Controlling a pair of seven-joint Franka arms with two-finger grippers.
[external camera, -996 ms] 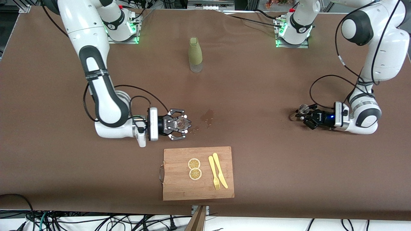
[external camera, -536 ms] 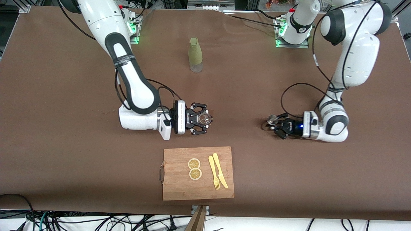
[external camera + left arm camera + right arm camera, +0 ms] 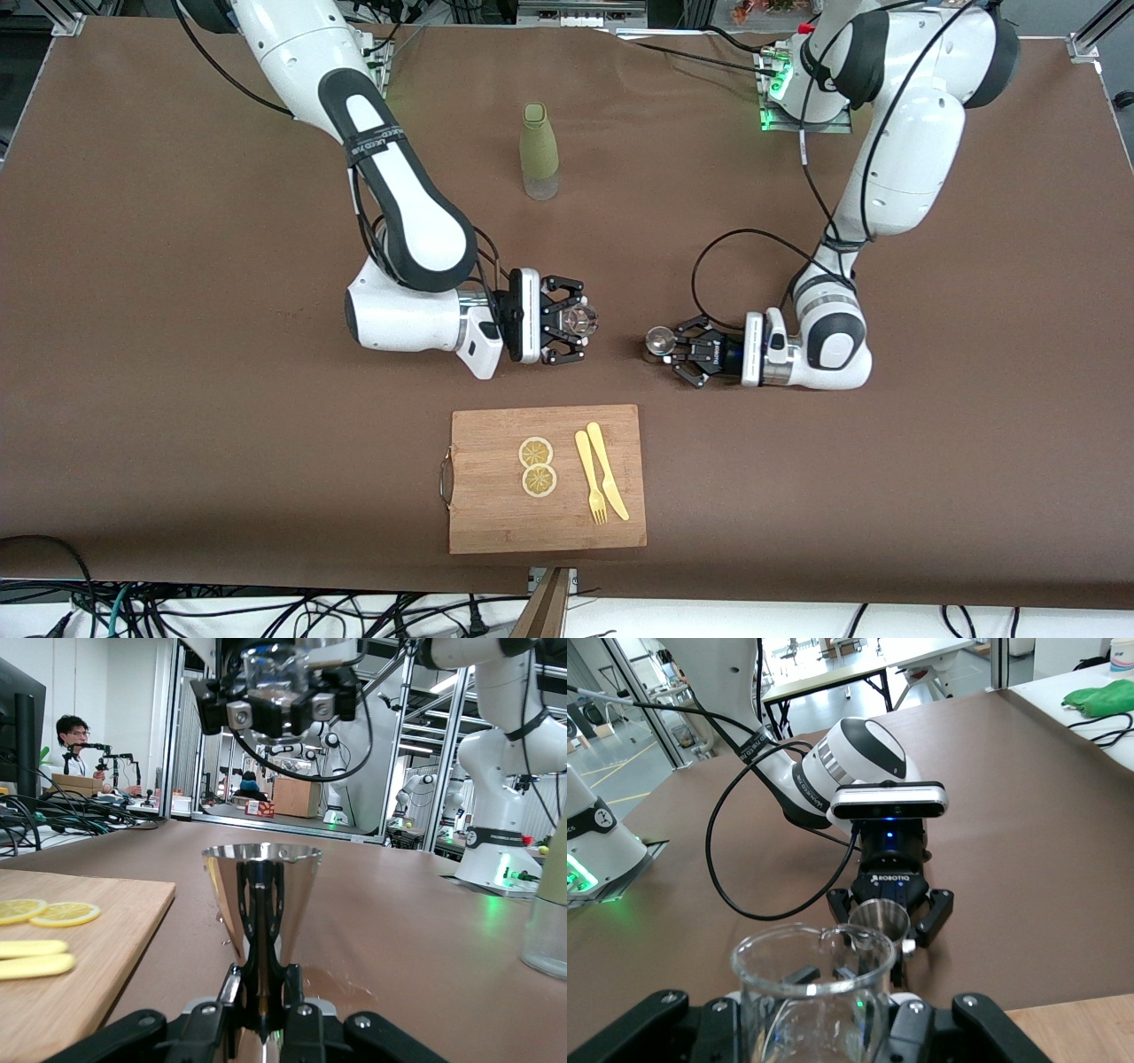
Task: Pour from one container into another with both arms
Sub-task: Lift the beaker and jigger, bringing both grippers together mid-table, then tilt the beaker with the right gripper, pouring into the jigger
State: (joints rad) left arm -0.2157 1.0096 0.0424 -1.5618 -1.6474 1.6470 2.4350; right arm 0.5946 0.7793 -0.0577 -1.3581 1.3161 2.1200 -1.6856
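The right pincer (image 3: 580,324), at the centre of the front view, is clamped on a clear glass beaker (image 3: 579,321); the left pincer (image 3: 673,347), just right of centre, is clamped on a steel jigger (image 3: 659,338). The 2 vessels face each other, apart, above the brown desk (image 3: 177,372), and above the cutting board (image 3: 547,478) in the frame.

Risks, as a judgement: the mouth of the jigger is narrow, so a tilt begun while the rims are misaligned would send liquid onto the desk or the board. A fast approach could knock glass against steel. Both grips sit on smooth round walls, so either vessel might rotate in the fingers under a tilt.

The front view gives the layout: the gap between the vessels, the olive bottle (image 3: 539,151) in the upper centre, and the lemon slices (image 3: 537,466) and yellow cutlery (image 3: 601,473) on the board. It hides relative height. The left wrist view shows the jigger low in the frame with the beaker (image 3: 275,672) at the top, seemingly higher. The right wrist view looks over the beaker rim (image 3: 813,967) at the jigger (image 3: 879,920); whether either holds liquid is hard to tell
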